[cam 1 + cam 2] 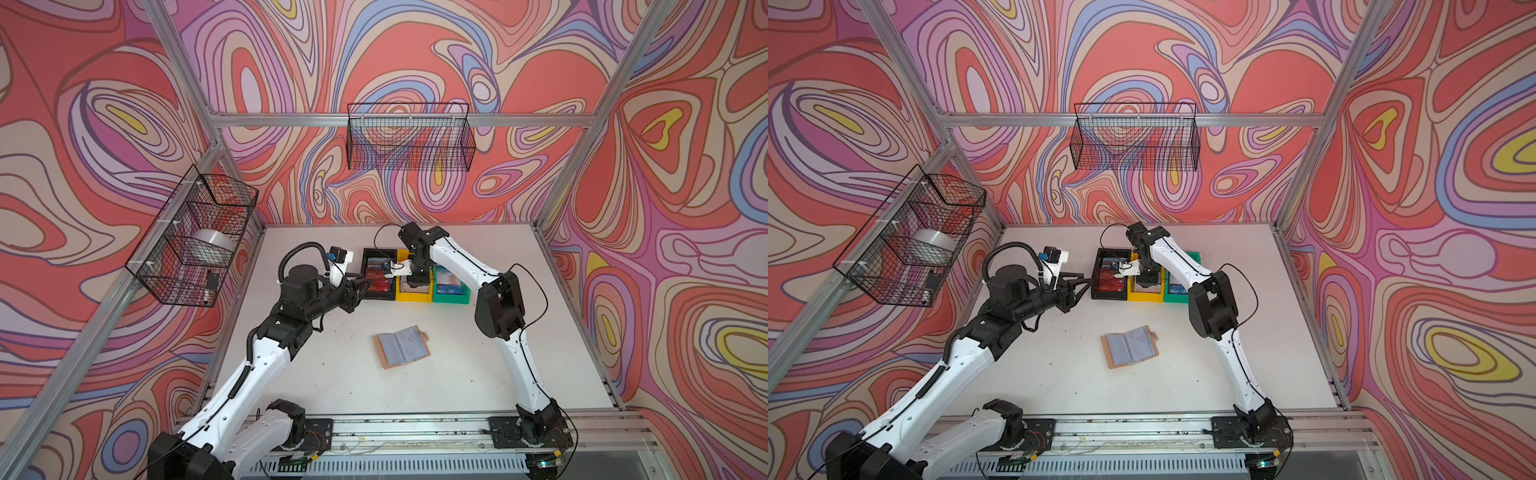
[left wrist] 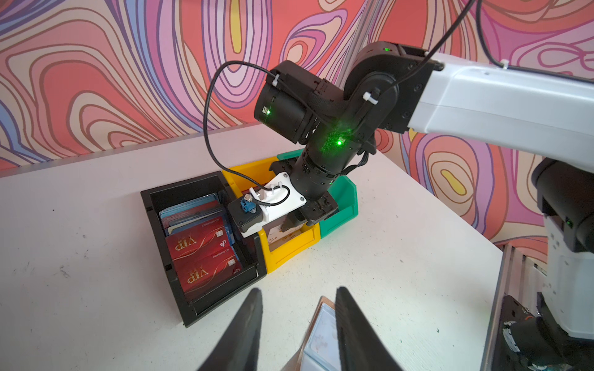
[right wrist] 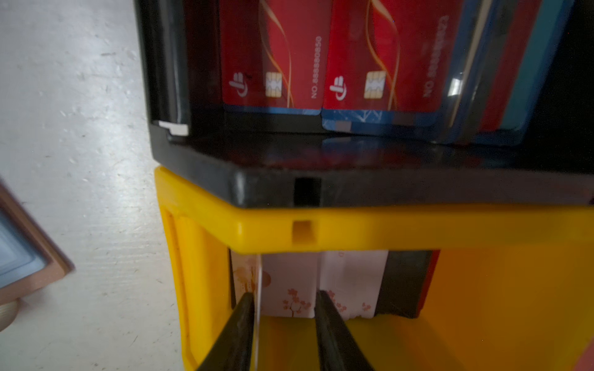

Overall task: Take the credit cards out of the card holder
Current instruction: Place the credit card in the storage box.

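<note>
Scuffed white tabletop: at 11 o'clock my left claw hangs with tapered fingers apart, empty; glossy red credit cards lie in the black bin, and the tan, leathery card holder lies open near centre, bluish sleeves up. The right wrist view shows my right claw spread inside the yellow bin at 12 o'clock.

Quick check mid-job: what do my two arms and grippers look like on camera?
The left arm and right arm have white shells and black joints. A ribbed black hose loops on the left. A thin black cable with white zip ties runs on the right, where green lights glow. The left gripper and right gripper have tapered black fingers.
</note>
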### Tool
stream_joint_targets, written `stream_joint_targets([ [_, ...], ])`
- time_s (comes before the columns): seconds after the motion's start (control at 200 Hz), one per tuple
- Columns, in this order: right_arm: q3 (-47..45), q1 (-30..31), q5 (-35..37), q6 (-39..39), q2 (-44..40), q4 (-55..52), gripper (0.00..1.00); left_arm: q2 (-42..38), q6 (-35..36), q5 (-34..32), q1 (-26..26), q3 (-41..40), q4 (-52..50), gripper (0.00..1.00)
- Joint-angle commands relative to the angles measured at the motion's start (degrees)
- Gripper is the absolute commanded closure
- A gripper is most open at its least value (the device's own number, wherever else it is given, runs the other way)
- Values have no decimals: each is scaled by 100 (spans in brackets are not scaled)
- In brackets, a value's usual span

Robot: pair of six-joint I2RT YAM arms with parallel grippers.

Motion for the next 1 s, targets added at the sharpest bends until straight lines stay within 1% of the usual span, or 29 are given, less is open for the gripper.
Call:
stream_joint_targets([
  [0.0,4,44,125,136,106,193,60,-92,73,-11,67,-55,-146,59],
  [0.25,-245,35,587,210,-90,958,57,-52,64,11,74,-47,-123,59],
  [0.391,-277,31,650,493,-291,1320,56,-31,38,18,78,-32,-104,59],
  [0.461,-257,19,531,777,-491,1422,57,-12,0,45,81,-21,-107,59],
  [0.556,-318,-33,149,1228,-909,1546,57,35,-88,126,76,3,-90,59],
  [0.676,-657,-45,-290,1897,-1559,1527,57,58,-308,136,77,-48,-66,60],
  [0.791,-1181,-45,-690,2964,-2217,1350,59,90,-811,308,80,-294,255,61],
  [0.846,-1503,-42,-1169,3548,-2488,1149,61,108,-1184,460,79,-506,554,62],
  [0.901,-1916,-44,-1849,4085,-2747,959,63,119,-1587,568,66,-763,889,63],
  [0.966,-2655,-27,-2683,4678,-3049,1003,63,128,-1964,617,32,-1126,1268,66],
  [0.996,-2999,2,-2928,4891,-3212,1155,63,119,-2039,584,-19,-1240,1330,68],
])
